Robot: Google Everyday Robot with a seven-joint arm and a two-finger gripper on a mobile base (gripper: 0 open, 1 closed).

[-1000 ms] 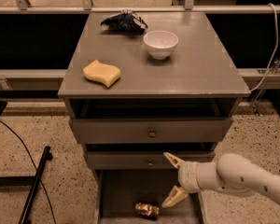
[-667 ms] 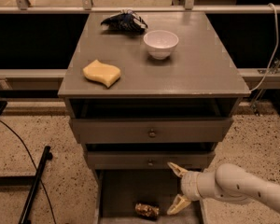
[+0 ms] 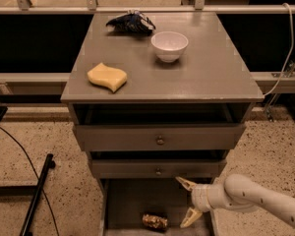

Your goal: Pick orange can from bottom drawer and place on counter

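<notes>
Speckled terrazzo flooring [image 3: 265,146] surrounds a grey three-drawer cabinet seen from the front and above, with a metal railing [image 3: 54,8] across the back. On the counter [image 3: 211,77], a white bowl [image 3: 169,45] stands upright toward the rear right. A crumpled dark blue packet [image 3: 130,22] lies near the back edge, just left of the bowl. A pale yellow wavy sponge [image 3: 107,76] rests near the front left corner, well apart from both.

Below the counter, the top drawer [image 3: 137,137] and the middle drawer [image 3: 128,169] each carry a small round knob and show a dark gap above their fronts. The bottom drawer [image 3: 125,200] is pulled out. The orange can [image 3: 155,222] lies on its side on the drawer's floor, near the front and roughly central.

A white arm [image 3: 258,200] reaches in from the lower right at the height of the bottom drawer. The gripper [image 3: 180,202] sits over the right part of that drawer, just right of the can and not touching it. Its two pale fingers [image 3: 187,184] are spread wide apart, one up near the middle drawer's front and the other down close to the can, with nothing between them.

A black pole [image 3: 37,195] slants across the floor at the left, and a white cable [image 3: 288,43] hangs at the right of the cabinet
</notes>
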